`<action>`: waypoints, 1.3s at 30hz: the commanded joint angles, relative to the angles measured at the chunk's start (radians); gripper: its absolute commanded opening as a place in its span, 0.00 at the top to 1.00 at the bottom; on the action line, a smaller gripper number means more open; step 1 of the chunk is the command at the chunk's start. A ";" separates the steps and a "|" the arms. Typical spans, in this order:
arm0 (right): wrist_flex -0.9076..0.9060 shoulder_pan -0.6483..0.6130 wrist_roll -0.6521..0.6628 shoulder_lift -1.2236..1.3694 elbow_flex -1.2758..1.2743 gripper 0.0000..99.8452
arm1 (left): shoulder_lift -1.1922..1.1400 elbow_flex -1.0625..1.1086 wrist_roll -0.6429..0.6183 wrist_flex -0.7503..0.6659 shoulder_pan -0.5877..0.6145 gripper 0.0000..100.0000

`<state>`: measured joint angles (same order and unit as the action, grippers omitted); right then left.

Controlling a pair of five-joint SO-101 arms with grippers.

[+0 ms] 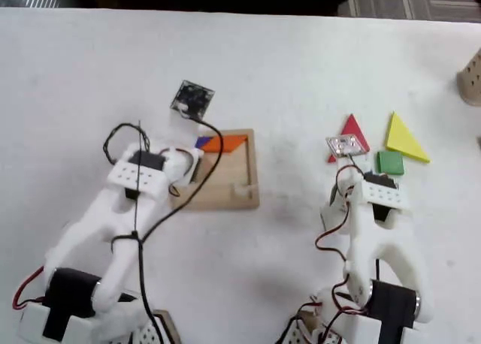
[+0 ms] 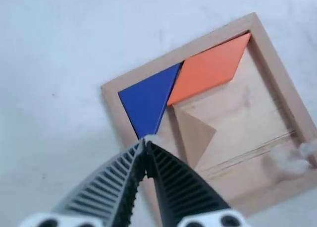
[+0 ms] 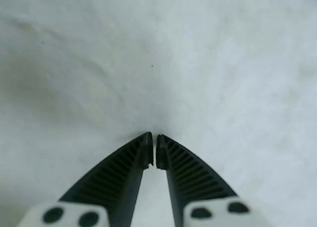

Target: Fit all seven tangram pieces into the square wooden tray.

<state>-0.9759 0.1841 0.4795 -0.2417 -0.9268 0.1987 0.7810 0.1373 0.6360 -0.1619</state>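
With left gripper (image 2: 146, 146) and right gripper (image 3: 153, 150) clenched empty, the thin, stiff, light red triangle (image 1: 352, 129) is judged best pinched across opposite edges.

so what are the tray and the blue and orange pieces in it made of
Tray: pale, seemingly unvarnished wood, grain lines showing on its floor. Blue triangle and orange parallelogram: flat, matte, evenly coloured; painted wood or plastic, the look leaves it open.

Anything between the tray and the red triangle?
Nothing. In the high view, the stretch from the tray to the red triangle is bare table.
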 commanded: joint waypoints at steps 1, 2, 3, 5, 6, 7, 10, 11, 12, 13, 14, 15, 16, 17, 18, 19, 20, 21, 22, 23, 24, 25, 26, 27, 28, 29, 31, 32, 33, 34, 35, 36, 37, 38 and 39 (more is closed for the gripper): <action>0.007 -0.002 0.009 -0.036 0.003 0.98 | 0.004 -0.049 -0.005 -0.068 -0.051 0.98; 0.007 -0.002 0.009 -0.036 0.003 0.98 | 0.002 -0.048 -0.018 -0.104 -0.054 0.98; 0.007 -0.002 0.009 -0.035 0.003 0.98 | 0.001 -0.044 -0.051 -0.138 -0.056 0.98; 0.007 -0.002 0.009 -0.035 0.003 0.98 | -0.021 -0.049 -0.146 -0.189 -0.056 0.98; 0.007 -0.002 0.009 -0.035 0.003 0.98 | -0.047 -0.052 -0.189 -0.213 -0.058 0.98; 0.007 -0.002 0.009 -0.035 0.003 0.98 | -0.084 -0.071 -0.224 -0.232 -0.064 0.98; 0.007 -0.004 0.009 -0.035 0.003 0.98 | -0.231 -0.169 -0.235 -0.236 -0.097 0.98; 0.007 -0.004 0.009 -0.035 0.003 0.98 | -0.280 -0.210 -0.235 -0.216 -0.107 0.98; 0.007 -0.004 0.009 -0.035 0.003 0.98 | -0.323 -0.255 -0.233 -0.186 -0.116 0.98; 0.007 -0.004 0.009 -0.036 0.003 0.98 | -0.363 -0.299 -0.219 -0.147 -0.119 0.98; 0.007 -0.004 0.011 -0.036 0.003 0.98 | -0.390 -0.341 -0.193 -0.109 -0.120 0.98; 0.007 -0.004 0.011 -0.038 0.003 0.98 | -0.407 -0.373 -0.164 -0.071 -0.120 0.98; 0.007 -0.004 0.011 -0.038 0.003 0.98 | -0.420 -0.399 -0.143 -0.041 -0.120 0.98; 0.007 -0.004 0.012 -0.038 0.003 0.98 | -0.430 -0.411 -0.123 -0.021 -0.122 0.98; 0.007 -0.004 0.023 -0.038 0.003 0.98 | -0.435 -0.419 -0.106 -0.009 -0.122 0.98; 0.007 -0.004 0.037 -0.038 0.003 0.98 | -0.438 -0.425 -0.094 -0.005 -0.122 0.98; 0.005 -0.004 0.043 -0.038 0.003 0.98 | -0.440 -0.425 -0.084 -0.005 -0.122 0.98; 0.005 -0.004 0.044 -0.038 0.003 0.98 | -0.441 -0.427 -0.080 0.002 -0.120 0.98; 0.005 -0.005 0.046 -0.038 0.003 0.98 | -0.441 -0.427 -0.078 0.008 -0.117 0.98; 0.005 -0.005 0.048 -0.038 0.003 0.98 | -0.441 -0.427 -0.078 0.015 -0.114 0.98; 0.005 -0.005 0.049 -0.038 0.003 0.98 | -0.441 -0.427 -0.078 0.028 -0.113 0.98; 0.005 -0.005 0.051 -0.038 0.003 0.98 | -0.441 -0.427 -0.078 0.041 -0.107 0.98; 0.005 -0.005 0.051 -0.038 0.003 0.98 | -0.441 -0.427 -0.077 0.052 -0.099 0.98; 0.005 -0.005 0.051 -0.038 0.003 0.98 | -0.441 -0.427 -0.077 0.060 -0.096 0.98; 0.007 -0.005 0.051 -0.038 0.003 0.98 | -0.440 -0.425 -0.075 0.069 -0.088 0.98; 0.007 -0.005 0.051 -0.038 0.003 0.98 | -0.438 -0.423 -0.063 0.080 -0.084 0.98; 0.008 -0.005 0.051 -0.036 0.003 0.98 | -0.437 -0.420 0.012 0.107 -0.077 0.98; 0.008 -0.005 0.051 -0.036 0.003 0.98 | -0.437 -0.419 0.058 0.127 -0.068 0.98; 0.008 -0.005 0.051 -0.035 0.003 0.98 | -0.437 -0.420 0.095 0.149 -0.064 0.98; 0.008 -0.007 0.051 -0.035 0.003 0.98 | -0.437 -0.423 0.127 0.167 -0.054 0.98; 0.008 -0.008 0.051 -0.035 0.003 0.98 | -0.437 -0.427 0.149 0.183 -0.045 0.98; 0.008 -0.008 0.051 -0.033 0.003 0.98 | -0.437 -0.427 0.157 0.190 -0.035 0.98; 0.008 -0.008 0.051 -0.033 0.003 0.98 | -0.437 -0.427 0.157 0.193 -0.025 0.98; 0.008 -0.008 0.051 -0.033 0.003 0.98 | -0.437 -0.427 0.161 0.193 -0.019 0.98; 0.008 -0.008 0.051 -0.033 0.003 0.98 | -0.435 -0.427 0.161 0.193 -0.013 0.98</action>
<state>-0.9759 0.1841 0.5163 -0.2417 -0.9283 -0.2493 0.4097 0.2708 0.8140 -0.2094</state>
